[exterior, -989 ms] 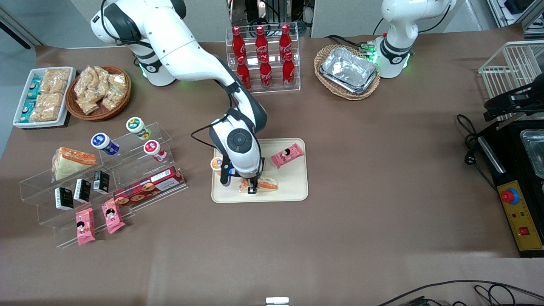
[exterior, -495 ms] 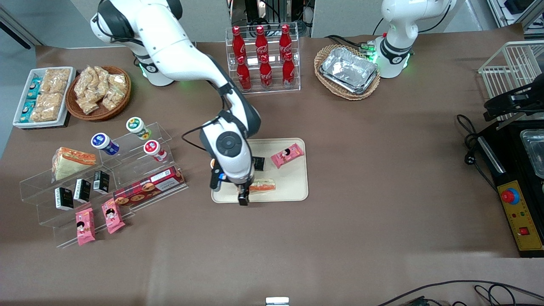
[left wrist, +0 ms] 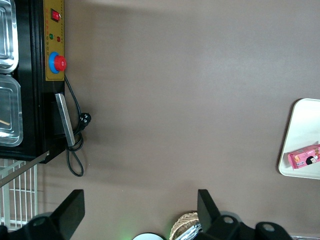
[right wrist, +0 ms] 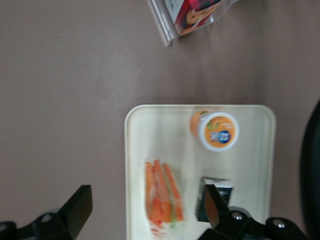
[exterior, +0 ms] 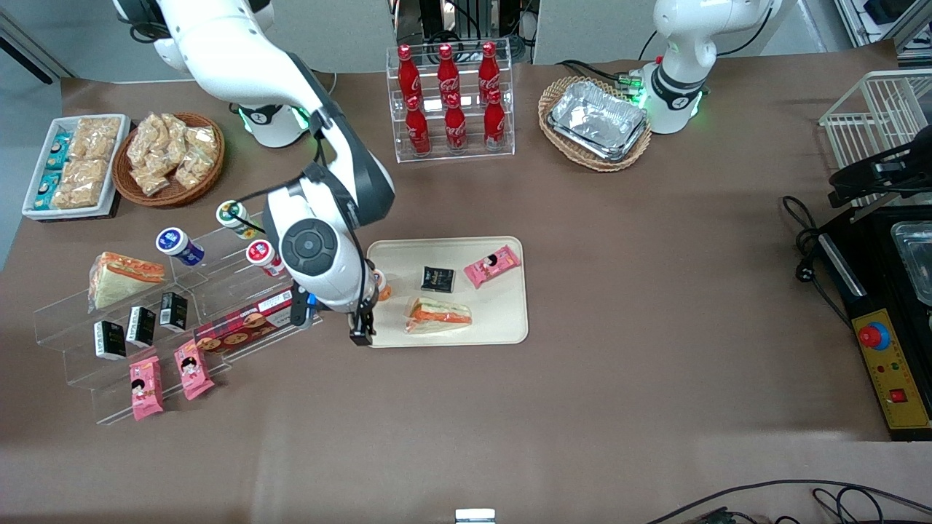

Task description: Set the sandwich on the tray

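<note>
The sandwich, a flat wrapped wedge with an orange-red and green stripe, lies on the cream tray near the tray's edge nearest the front camera. It also shows in the right wrist view on the tray. My right gripper is open and empty. It hangs raised over the tray's end toward the working arm, apart from the sandwich. In the wrist view the gripper has its fingers spread wide with nothing between them.
On the tray are an orange-lidded cup, a small black carton and a pink snack packet. An acrylic stand with a chunkier sandwich and a cookie box lies toward the working arm's end. A cola bottle rack stands farther back.
The gripper has let go of the sandwich, risen and moved off it toward the working arm's end of the tray. The sandwich stays lying on the tray.
</note>
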Motion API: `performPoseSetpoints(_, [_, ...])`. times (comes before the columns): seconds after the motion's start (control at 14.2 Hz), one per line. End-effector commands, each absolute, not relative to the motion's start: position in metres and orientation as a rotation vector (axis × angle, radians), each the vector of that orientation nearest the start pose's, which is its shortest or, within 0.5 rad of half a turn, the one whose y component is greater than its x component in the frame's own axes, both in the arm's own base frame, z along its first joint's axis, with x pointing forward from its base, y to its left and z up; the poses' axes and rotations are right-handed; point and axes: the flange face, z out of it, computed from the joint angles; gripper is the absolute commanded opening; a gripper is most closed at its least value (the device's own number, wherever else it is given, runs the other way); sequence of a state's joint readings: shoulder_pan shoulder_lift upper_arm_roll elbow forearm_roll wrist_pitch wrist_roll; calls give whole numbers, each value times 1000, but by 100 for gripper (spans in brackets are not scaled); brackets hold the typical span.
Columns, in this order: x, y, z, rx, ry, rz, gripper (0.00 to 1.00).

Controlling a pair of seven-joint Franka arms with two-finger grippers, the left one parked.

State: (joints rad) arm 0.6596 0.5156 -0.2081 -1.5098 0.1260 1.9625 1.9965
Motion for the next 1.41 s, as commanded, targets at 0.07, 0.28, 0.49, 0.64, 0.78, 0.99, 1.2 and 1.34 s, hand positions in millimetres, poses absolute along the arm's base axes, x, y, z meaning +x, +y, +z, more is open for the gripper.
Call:
performPoseSetpoints(0.07, [586, 336, 390, -2541, 1937, 130, 100])
performPoseSetpoints(0.28, [591, 300, 420, -2646, 1801, 171, 100])
performPoseSetpoints(0.49, [598, 264, 437, -2884, 1336, 222, 100])
performPoseSetpoints(0.64, [600, 239, 455, -2919, 1215, 237, 100])
performPoseSetpoints(0.78, [605, 207, 470, -2933, 1127, 247, 100])
performPoseSetpoints(0.99, [606, 152, 494, -2992, 843, 268, 100])
performPoseSetpoints(1.2, [598, 90, 521, -3010, 620, 259, 100])
performPoseSetpoints(1.34, [586, 46, 530, -3002, 496, 265, 100])
